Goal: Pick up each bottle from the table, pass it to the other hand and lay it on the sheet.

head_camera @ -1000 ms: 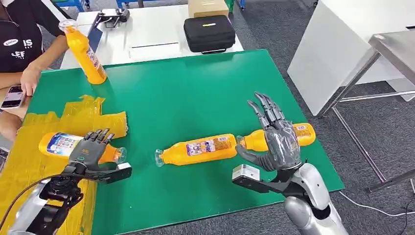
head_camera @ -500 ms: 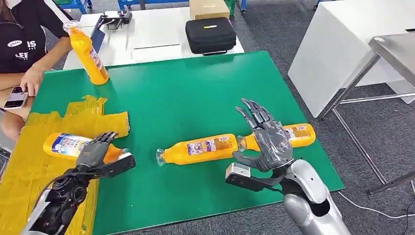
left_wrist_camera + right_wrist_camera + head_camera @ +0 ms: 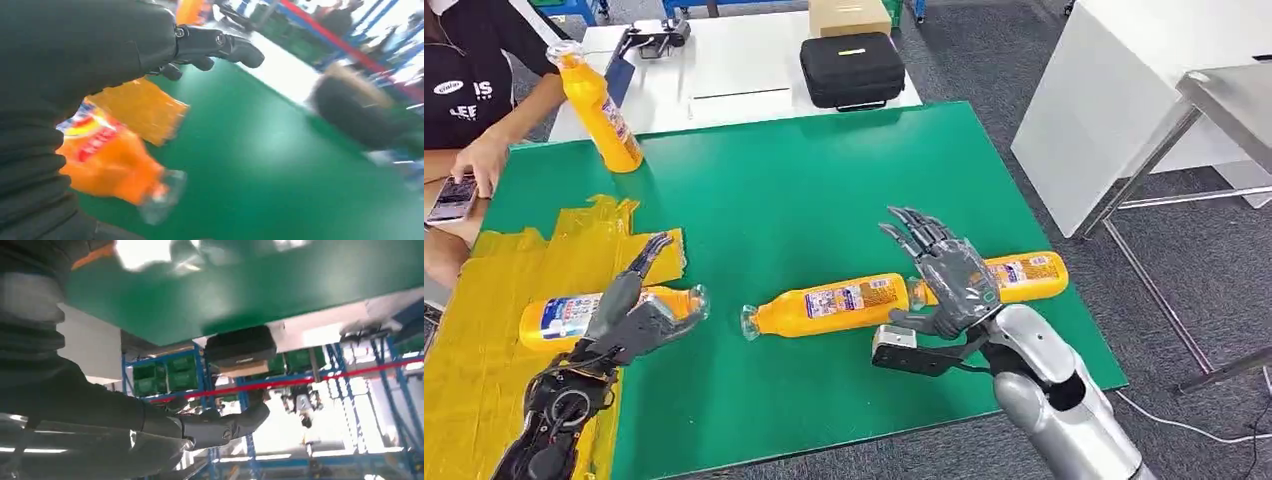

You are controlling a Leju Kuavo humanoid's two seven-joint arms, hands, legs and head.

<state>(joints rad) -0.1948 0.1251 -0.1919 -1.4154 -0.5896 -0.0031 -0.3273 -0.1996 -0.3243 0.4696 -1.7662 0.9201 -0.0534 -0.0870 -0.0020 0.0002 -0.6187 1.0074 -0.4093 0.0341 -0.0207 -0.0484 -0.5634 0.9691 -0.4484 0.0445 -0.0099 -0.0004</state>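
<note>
Two orange bottles [image 3: 829, 305] lie under the spread, empty right hand [image 3: 944, 275], so careless closing could knock either rolling.

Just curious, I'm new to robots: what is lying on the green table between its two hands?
In the head view, one orange bottle lies on its side between the left robot hand and the right robot hand.

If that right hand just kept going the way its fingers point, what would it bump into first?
Probably nothing soon. The right hand hangs open above the lying bottles, fingers aimed up-left over bare green table. The standing bottle lies roughly that way, though height is unclear.
</note>
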